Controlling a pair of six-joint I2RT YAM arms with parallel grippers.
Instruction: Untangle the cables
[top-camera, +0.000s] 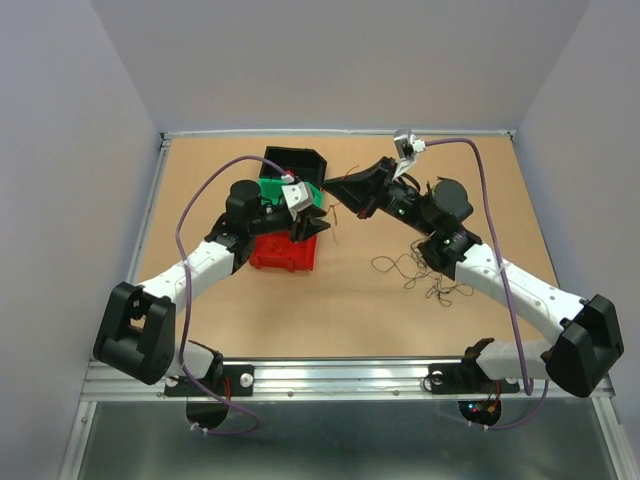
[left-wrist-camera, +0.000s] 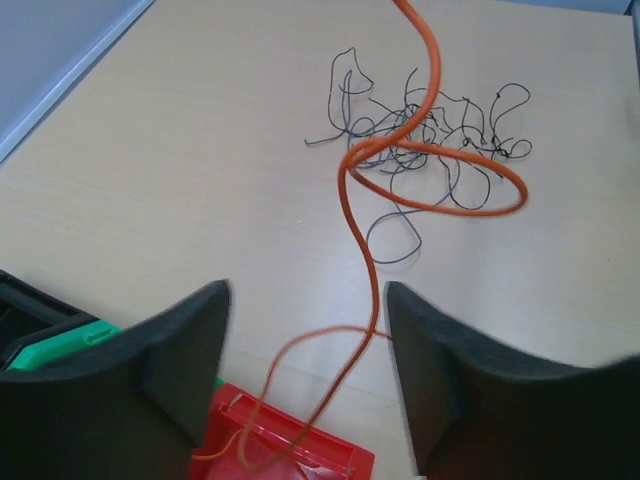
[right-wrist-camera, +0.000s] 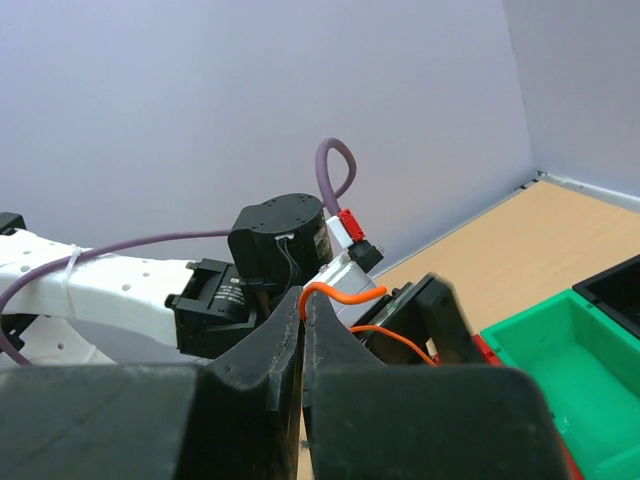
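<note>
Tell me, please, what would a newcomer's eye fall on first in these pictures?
The bright orange cable stands out: pinched in the shut right end effector, it loops down through the open left end effector. A dark tangle of thin cables lies on the table beside the right arm, and a red bin, a green bin and a black bin stand left of centre.

Top view: high, looking down at table (top-camera: 450, 320). Wrist views: close, sharing orange cable (left-wrist-camera: 436, 75).
</note>
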